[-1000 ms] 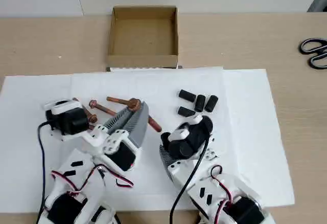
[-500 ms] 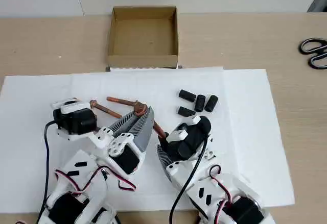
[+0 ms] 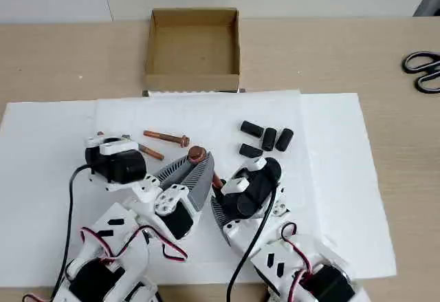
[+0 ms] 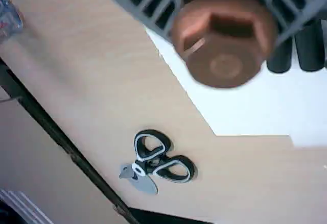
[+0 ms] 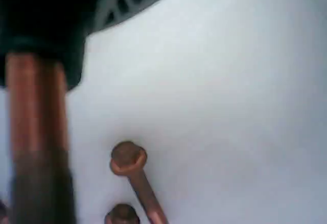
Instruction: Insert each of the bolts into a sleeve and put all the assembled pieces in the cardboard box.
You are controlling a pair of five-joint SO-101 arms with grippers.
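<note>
Bolt (image 3: 198,154), copper, is clenched near its head by the jaws of the left gripper (image 3: 196,163). It is held over the white paper (image 3: 330,178), its shaft slanting toward the right gripper (image 3: 221,190). In the right wrist view the shaft meets a dark shape (image 5: 43,30) (possibly a sleeve, too blurred to be sure). The main risk, I judge, is misalignment: a tilted shaft could jam at a sleeve's mouth, or pivot in the grip and drop among the loose bolts (image 3: 167,137). Four sleeves (image 3: 269,138) lie near, and a nudge could roll them. The cardboard box (image 3: 148,54) sits empty, farther back on the tabletop (image 3: 344,54).
</note>
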